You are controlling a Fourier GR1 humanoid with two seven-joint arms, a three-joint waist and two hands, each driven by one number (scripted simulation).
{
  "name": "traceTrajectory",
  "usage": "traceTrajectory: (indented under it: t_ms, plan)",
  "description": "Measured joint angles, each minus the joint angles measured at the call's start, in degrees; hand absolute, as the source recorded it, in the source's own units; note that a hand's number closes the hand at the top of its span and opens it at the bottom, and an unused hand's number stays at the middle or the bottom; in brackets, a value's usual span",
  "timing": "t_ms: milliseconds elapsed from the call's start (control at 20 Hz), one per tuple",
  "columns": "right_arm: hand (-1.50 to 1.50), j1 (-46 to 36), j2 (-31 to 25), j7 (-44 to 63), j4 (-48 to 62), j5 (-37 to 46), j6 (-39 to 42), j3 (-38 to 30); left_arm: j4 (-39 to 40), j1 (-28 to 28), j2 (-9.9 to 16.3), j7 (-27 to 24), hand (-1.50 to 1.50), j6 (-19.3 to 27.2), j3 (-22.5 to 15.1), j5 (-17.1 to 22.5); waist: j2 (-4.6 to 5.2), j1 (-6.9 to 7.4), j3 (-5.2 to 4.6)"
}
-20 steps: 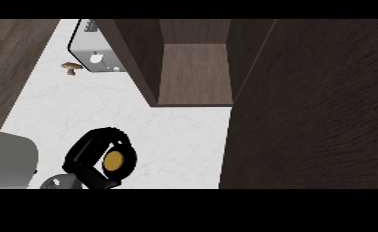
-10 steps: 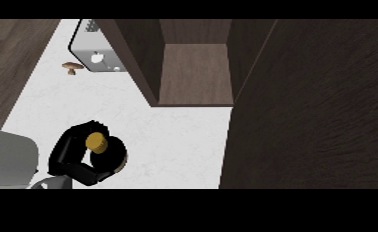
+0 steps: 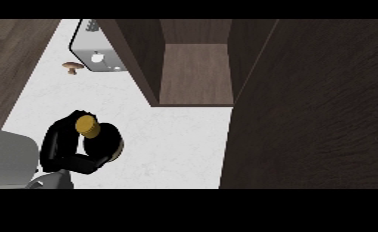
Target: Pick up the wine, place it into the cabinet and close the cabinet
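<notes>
The wine bottle is dark with a gold cap and shows at the lower left, over the white counter. My left hand is shut on it, black fingers curled round its body and hiding much of it. The grey forearm comes in from the lower left edge. The cabinet stands open at the upper middle, with a bare wooden shelf inside. Its dark door is swung out and fills the right side. My right hand does not show.
A grey toaster stands at the upper left beside the cabinet's side wall. A small brown mushroom sits on the counter next to it. Dark wood borders the counter on the left.
My left hand has carried the bottle up the view and slightly left, away from the lower edge. The gold cap now sits higher. The cabinet door has not moved.
</notes>
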Motion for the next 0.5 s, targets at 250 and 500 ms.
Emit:
traceTrajectory:
  t_ms: [250, 500]
  plan:
    - [-1.5, -1.5, 0.8, 1.1, 0.2, 0.1, -0.7, 0.7, -10.6, 2.7, -1.2, 6.7, 1.5, -2.0, -1.3, 4.4, -0.04, 0.23, 0.0]
    - [-1.5, -2.1, 0.6, 2.5, -0.1, 0.1, -1.0, 0.3, -22.7, 5.1, -3.7, 16.7, 1.5, -0.9, -4.8, 7.0, -0.08, 0.21, 0.01]
